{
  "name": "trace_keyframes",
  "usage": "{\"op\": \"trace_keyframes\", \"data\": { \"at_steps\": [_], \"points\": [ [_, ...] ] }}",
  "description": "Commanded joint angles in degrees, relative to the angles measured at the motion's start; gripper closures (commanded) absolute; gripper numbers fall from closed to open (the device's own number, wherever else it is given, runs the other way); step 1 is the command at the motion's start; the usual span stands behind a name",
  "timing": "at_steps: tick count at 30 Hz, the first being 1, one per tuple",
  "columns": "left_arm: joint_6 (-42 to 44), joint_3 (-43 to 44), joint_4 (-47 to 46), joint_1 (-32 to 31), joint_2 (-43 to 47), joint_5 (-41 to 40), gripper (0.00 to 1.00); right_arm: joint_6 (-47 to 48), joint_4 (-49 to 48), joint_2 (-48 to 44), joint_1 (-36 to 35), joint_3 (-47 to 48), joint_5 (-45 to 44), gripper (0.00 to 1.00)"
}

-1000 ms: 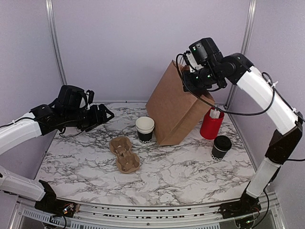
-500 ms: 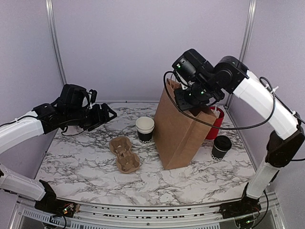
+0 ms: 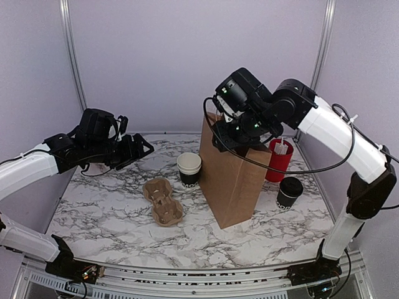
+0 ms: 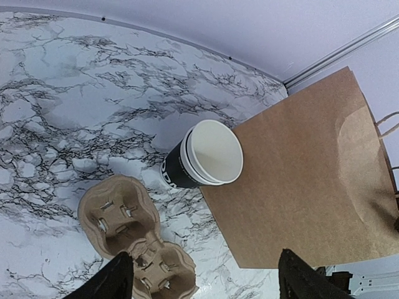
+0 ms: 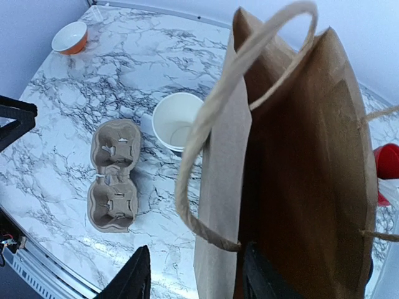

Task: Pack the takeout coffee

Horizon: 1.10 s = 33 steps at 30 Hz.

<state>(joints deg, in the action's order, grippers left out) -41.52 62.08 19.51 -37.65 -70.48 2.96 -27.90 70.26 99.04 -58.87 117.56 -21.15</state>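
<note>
Takeout coffee, lid on, is seen clearly only from the top camera: it stands on the marble table at the right, just beside the upright brown paper bag and in front of the red cylinder. The right wrist camera shows just a dark sliver of its lid.

The right gripper is held at the bag's mouth. From above its fingers are hidden by the arm, but its own camera shows them parted, with the bag's near wall and one looped paper handle between them. Nothing is clamped, though whether the inner finger touches paper cannot be told. The bag's dark interior is shown there too (its bottom cannot be made out).

The left gripper hangs above the table's left side, spread wide, with nothing held. Below it are the stacked lidless cups, just beside the bag, and the cardboard cup carrier, lying near them.

An orange bowl at the far left corner is caught by the right wrist camera alone.
</note>
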Motion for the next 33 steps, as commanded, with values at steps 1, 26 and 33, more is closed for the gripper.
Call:
{"op": "trace_keyframes", "data": {
  "at_steps": [1,26,33],
  "points": [
    [0.7,1.9,-1.6,0.2,-0.5,0.5,0.19,1.5,-6.2,-3.8,-0.3,1.0,3.0,0.50],
    [0.5,1.4,-1.6,0.3,0.4,0.1,0.19,7.3,-15.4,-18.0,15.1,-8.8,7.7,0.28],
    [0.1,0.2,-1.5,0.2,1.6,-0.1,0.19,10.5,-19.8,-19.2,21.1,-19.0,16.9,0.30]
  ]
}}
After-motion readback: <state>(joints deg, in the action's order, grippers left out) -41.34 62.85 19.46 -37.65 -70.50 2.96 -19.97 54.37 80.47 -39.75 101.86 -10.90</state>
